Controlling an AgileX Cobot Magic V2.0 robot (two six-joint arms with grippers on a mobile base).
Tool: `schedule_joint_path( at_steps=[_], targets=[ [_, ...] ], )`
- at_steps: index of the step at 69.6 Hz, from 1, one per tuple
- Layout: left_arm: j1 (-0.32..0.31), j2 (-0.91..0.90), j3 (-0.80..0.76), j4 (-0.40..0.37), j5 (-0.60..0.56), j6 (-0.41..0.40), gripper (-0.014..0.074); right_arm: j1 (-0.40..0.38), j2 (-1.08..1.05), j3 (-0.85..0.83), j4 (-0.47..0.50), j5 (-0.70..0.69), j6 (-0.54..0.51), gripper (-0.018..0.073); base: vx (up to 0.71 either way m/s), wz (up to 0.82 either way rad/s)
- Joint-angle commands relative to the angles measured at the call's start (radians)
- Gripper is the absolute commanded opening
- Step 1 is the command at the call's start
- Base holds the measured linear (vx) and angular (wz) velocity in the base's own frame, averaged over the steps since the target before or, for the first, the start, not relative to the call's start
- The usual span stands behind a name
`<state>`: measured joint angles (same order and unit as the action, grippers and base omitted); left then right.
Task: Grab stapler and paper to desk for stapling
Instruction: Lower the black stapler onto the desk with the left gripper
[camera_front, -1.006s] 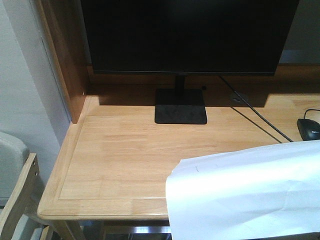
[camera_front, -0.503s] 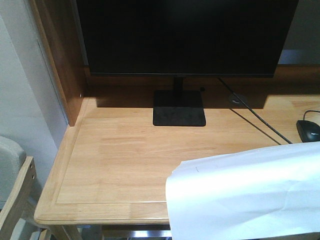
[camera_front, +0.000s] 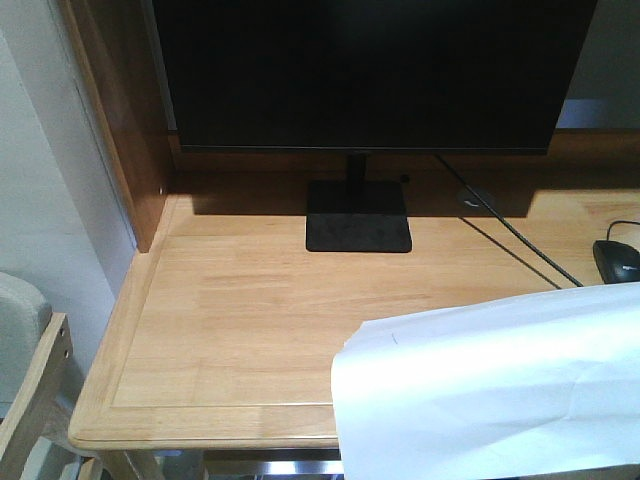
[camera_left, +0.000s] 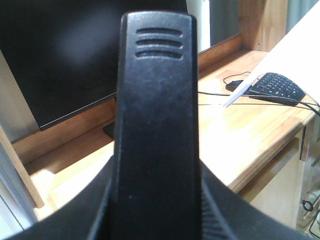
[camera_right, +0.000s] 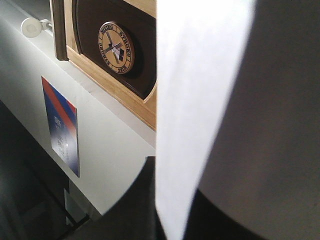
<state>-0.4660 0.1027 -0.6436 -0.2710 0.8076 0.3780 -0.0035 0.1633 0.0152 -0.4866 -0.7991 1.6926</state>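
Observation:
In the left wrist view the black stapler (camera_left: 157, 125) stands upright and fills the middle of the picture. My left gripper (camera_left: 156, 202) is shut on its lower part, with one finger (camera_left: 85, 215) on each side. The white paper (camera_front: 490, 390) hangs over the front right of the light wood desk (camera_front: 240, 320). My right gripper (camera_right: 172, 220) is shut on the paper (camera_right: 195, 110), whose sheet runs up between the dark fingers (camera_right: 135, 210). Neither arm shows in the front view. The paper's edge (camera_left: 295, 40) also crosses the upper right of the left wrist view.
A black monitor (camera_front: 360, 70) on a square stand (camera_front: 358, 225) sits at the back of the desk, with a cable (camera_front: 510, 235) running right. A black mouse (camera_front: 618, 260) and a keyboard (camera_left: 277, 87) lie to the right. A wooden side panel (camera_front: 120, 130) and a chair (camera_front: 25, 370) are on the left.
A second ago the desk and monitor shifted slightly in the front view, as if the base crept closer. Since then nothing has moved, and the paper keeps its place.

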Motion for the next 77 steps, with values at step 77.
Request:
schedule_joint_path(
  at_steps=[77],
  targets=[
    [-0.004, 1.234, -0.484, -0.101, -0.319, 0.421, -0.0007, -0.005, 0.010, -0.030, 0.013, -0.052, -0.005, -0.0002, 0.00, 0.00]
  ],
)
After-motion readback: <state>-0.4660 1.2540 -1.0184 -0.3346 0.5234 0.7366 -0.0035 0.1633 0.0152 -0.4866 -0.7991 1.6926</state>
